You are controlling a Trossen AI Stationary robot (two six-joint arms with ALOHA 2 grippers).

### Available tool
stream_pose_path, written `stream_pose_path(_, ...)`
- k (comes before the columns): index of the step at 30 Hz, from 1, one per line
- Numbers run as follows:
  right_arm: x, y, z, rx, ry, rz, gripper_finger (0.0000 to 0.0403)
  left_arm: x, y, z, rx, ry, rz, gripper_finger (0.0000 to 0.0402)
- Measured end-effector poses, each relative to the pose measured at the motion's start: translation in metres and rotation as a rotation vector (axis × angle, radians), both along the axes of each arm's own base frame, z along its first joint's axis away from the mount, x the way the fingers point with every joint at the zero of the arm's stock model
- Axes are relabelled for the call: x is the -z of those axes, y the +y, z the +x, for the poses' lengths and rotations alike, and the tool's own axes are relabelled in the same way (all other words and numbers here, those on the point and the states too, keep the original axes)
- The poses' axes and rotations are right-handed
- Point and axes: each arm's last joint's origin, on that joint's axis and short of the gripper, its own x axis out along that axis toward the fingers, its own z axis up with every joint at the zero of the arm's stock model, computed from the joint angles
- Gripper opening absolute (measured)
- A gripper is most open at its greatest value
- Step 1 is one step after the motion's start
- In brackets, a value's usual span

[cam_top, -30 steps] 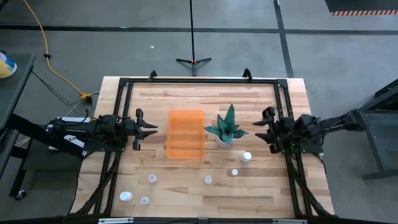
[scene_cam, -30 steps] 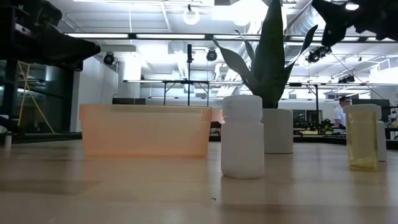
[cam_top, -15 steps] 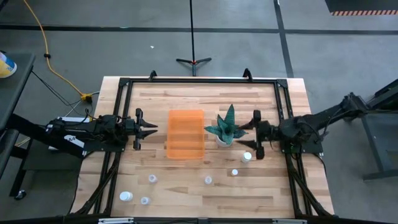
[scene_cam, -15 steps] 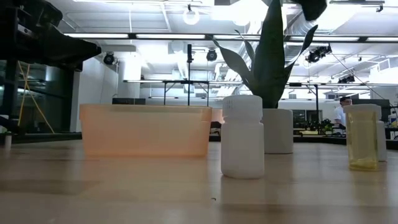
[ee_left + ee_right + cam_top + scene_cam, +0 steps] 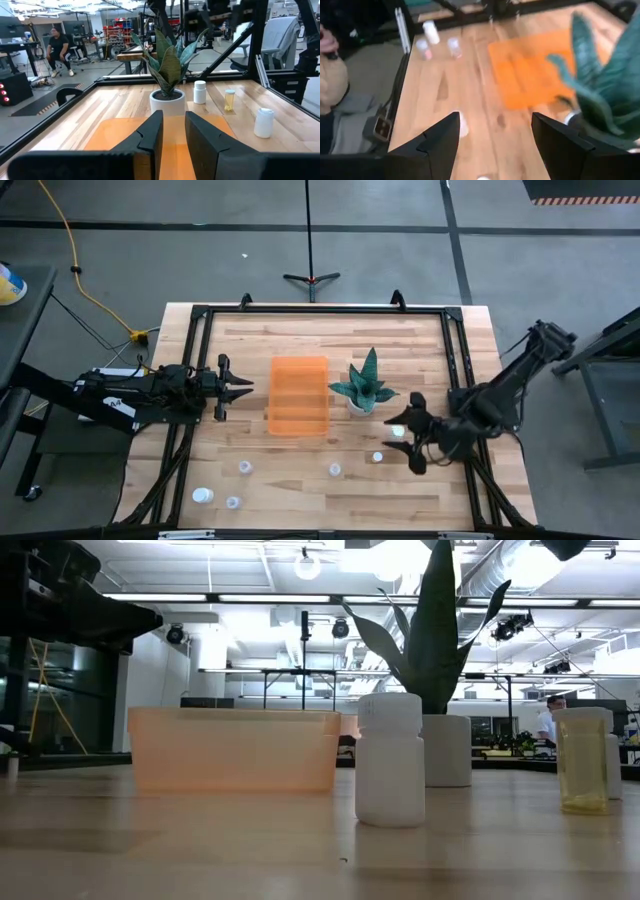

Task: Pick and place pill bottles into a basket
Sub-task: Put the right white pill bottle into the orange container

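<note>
The orange basket [image 5: 298, 395] stands mid-table, with the potted plant [image 5: 365, 385] to its right. Several small white pill bottles stand on the near half of the table: one [image 5: 397, 432] below my right gripper, then others [image 5: 377, 457], [image 5: 334, 469], [image 5: 245, 468], [image 5: 203, 495], [image 5: 232, 502]. My right gripper [image 5: 410, 433] hovers partly open over the rightmost bottles, touching nothing; its wrist view [image 5: 495, 130] looks down on the table and a bottle [image 5: 461, 125]. My left gripper [image 5: 240, 388] waits left of the basket, its fingers [image 5: 173, 130] a narrow gap apart, empty.
The black frame rails [image 5: 455, 360] run along the table's sides. In the low view a white bottle [image 5: 390, 760] and a yellowish translucent one [image 5: 582, 760] stand in front of the basket [image 5: 235, 748] and the plant pot [image 5: 447, 750]. People sit in the room beyond.
My right gripper has moved from beside the plant toward the table's near edge and a little left, over the rightmost bottles, tipping its fingers down toward the table. It stays open. The bottles and the basket have not moved.
</note>
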Motion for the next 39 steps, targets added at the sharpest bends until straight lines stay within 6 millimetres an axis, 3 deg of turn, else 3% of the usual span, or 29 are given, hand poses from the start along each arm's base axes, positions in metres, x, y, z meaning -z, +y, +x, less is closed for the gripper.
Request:
stream_pose_path(10, 0.033, 0.016, 0.007, -0.080, 0.228, -0.020, 0.0238, 0.000, 0.000, 0.000, -0.002, -0.001, 0.000, 0.0117)
stream_pose_path(23, 0.060, -0.005, 0.002, 0.134, 0.547, 0.021, 0.0238, -0.001, 0.001, 0.000, -0.044, -0.007, -0.002, 0.0117)
stream_pose_path(39, 0.070, -0.024, 0.009, 0.178, 0.586, -0.027, 0.0238, -0.001, 0.002, 0.000, -0.052, -0.008, -0.002, 0.0117)
